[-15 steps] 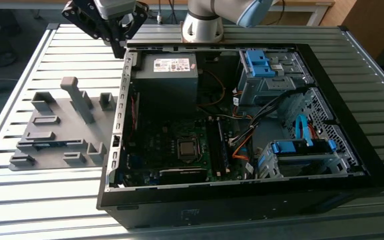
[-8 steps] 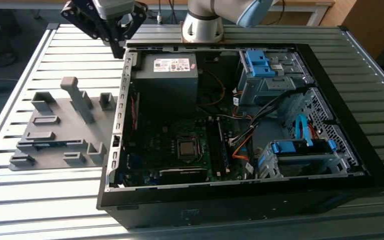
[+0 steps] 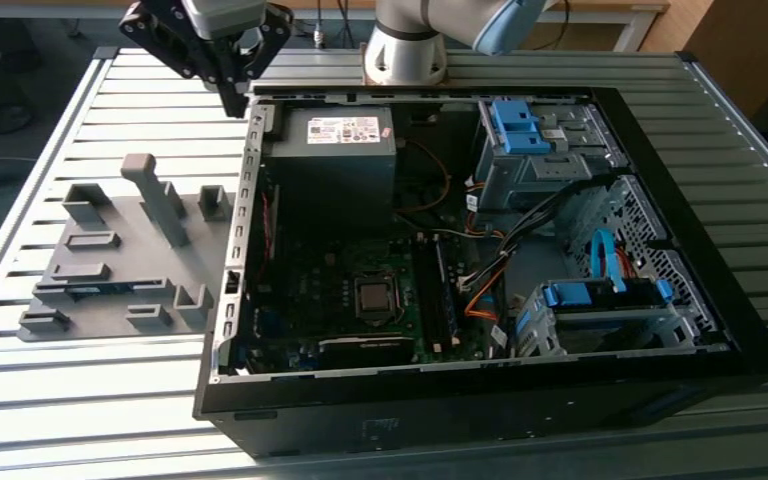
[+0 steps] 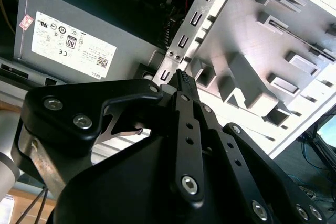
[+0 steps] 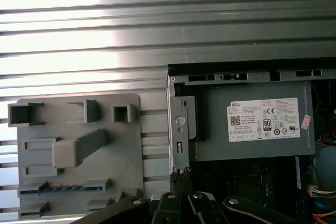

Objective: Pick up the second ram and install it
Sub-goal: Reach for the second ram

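**Second ram not yet picked up, hand empty**

The second ram (image 3: 96, 288) lies in a slot of the grey holder tray (image 3: 131, 230), at the end of the tray farthest from the arm's base. The tray sits on the slatted metal surface (image 3: 131, 420), just beside the open computer case (image 3: 491, 405) on the exterior view's left. In the first wrist view the ram (image 5: 60, 188) shows as a thin blue strip along one tray (image 5: 126, 150) slot.

The hand (image 3: 235, 100) hovers above the case's side wall near the power supply (image 3: 337, 150), at the tray's other end and well apart from the ram. In both wrist views its fingertips sit drawn together, or very nearly so, with nothing between them (image 4: 181, 76) (image 5: 181, 177).

As a judgement, the task is at its start: the ram is neither gripped nor lifted, and the whole install on the motherboard (image 3: 331, 290) remains. Whether any memory slot is already filled, I cannot tell.
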`<state>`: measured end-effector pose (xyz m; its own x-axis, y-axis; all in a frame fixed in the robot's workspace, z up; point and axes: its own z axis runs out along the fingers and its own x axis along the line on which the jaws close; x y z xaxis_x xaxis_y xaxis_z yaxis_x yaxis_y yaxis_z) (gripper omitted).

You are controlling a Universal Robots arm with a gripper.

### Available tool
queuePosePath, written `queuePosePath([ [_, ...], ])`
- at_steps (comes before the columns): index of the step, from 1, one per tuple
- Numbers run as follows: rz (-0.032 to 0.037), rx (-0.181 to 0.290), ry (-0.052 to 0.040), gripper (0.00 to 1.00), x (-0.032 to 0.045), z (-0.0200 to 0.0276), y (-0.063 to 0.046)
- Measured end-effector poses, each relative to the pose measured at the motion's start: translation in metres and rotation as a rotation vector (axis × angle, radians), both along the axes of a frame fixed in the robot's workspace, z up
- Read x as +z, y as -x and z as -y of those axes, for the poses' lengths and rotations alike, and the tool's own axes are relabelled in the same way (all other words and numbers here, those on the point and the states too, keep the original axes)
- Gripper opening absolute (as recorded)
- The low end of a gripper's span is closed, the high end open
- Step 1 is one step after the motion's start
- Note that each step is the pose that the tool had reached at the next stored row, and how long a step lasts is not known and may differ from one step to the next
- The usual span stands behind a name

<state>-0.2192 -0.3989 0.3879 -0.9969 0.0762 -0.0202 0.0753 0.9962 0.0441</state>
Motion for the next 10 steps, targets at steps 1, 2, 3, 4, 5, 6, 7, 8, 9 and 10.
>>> queuePosePath([
  [1, 0.0000, 0.000, 0.0000, 0.11, 0.0000, 0.0000, 0.0002],
  [2, 0.0000, 0.000, 0.0000, 0.11, 0.0000, 0.0000, 0.0005],
  [3, -0.0001, 0.000, 0.0001, 0.11, 0.0000, 0.0000, 0.0007],
  [4, 0.0000, 0.000, 0.0000, 0.11, -0.0001, 0.0000, 0.0009],
  [5, 0.0000, 0.000, 0.0000, 0.11, -0.0001, 0.0000, 0.0011],
  [6, -0.0001, 0.000, 0.0001, 0.11, -0.0001, 0.0000, 0.0013],
  [7, -0.0001, 0.000, 0.0001, 0.11, -0.0001, 0.0000, 0.0015],
  [8, 0.0000, 0.000, 0.0000, 0.11, -0.0001, 0.0000, 0.0017],
  [9, 0.0000, 0.000, 0.0001, 0.11, -0.0001, 0.0000, 0.0019],
  [10, -0.0001, 0.000, 0.0000, 0.11, -0.0001, 0.0000, 0.0022],
])
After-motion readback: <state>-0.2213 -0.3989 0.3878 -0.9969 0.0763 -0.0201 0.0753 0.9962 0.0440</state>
